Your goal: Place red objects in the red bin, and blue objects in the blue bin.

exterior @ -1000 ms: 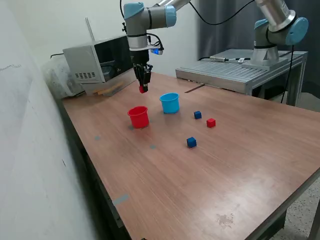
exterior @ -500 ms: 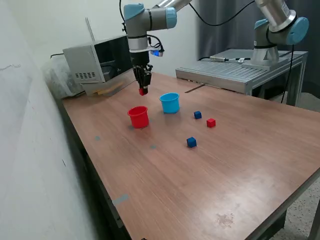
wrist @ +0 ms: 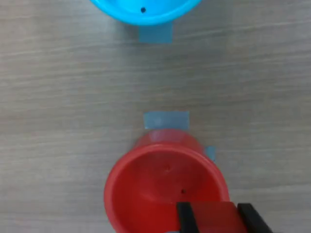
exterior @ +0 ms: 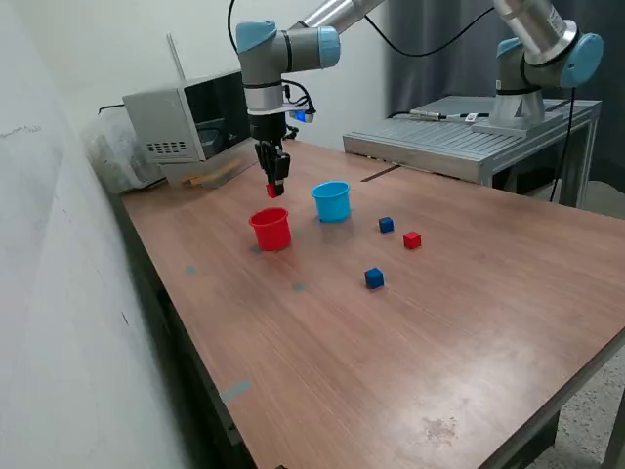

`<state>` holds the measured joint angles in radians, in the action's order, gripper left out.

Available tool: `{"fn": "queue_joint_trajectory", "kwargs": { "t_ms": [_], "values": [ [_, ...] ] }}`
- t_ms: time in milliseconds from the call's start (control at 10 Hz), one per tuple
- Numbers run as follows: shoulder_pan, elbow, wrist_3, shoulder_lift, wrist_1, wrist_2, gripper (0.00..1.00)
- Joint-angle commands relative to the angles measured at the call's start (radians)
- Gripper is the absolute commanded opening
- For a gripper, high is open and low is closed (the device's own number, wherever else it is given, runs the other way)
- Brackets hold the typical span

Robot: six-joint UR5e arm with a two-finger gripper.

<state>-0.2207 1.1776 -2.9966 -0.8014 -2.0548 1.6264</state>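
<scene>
My gripper (exterior: 274,190) is shut on a red cube (wrist: 212,216) and holds it in the air just above the red cup (exterior: 270,229). In the wrist view the cube sits between the two black fingers (wrist: 184,218) over the open mouth of the red cup (wrist: 155,189), which looks empty. The light blue cup (exterior: 332,201) stands to the exterior view's right of the red one; its rim shows in the wrist view (wrist: 146,12). A second red cube (exterior: 412,239) and two dark blue cubes (exterior: 386,225) (exterior: 374,278) lie on the table.
A microwave-like box (exterior: 190,117) stands at the back of the wooden table (exterior: 410,352). A second arm (exterior: 537,59) stands on a metal bench (exterior: 459,137) at the exterior view's right. Blue tape marks (wrist: 166,120) lie beside the cups.
My gripper has moved slightly down with the red cube, over the red cup.
</scene>
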Motion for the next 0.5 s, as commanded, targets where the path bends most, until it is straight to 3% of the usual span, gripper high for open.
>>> {"fn": "queue_joint_trajectory", "kwargs": {
  "t_ms": [0,100,200,400],
  "values": [
    [-0.008,-0.027,-0.001,0.017,-0.002,0.0,0.0],
    [-0.009,-0.026,-0.001,0.019,-0.005,0.001,0.0],
    [-0.009,-0.026,-0.001,0.019,-0.005,0.001,1.0],
    [-0.014,-0.026,-0.002,0.021,-0.005,0.001,1.0]
  ]
}}
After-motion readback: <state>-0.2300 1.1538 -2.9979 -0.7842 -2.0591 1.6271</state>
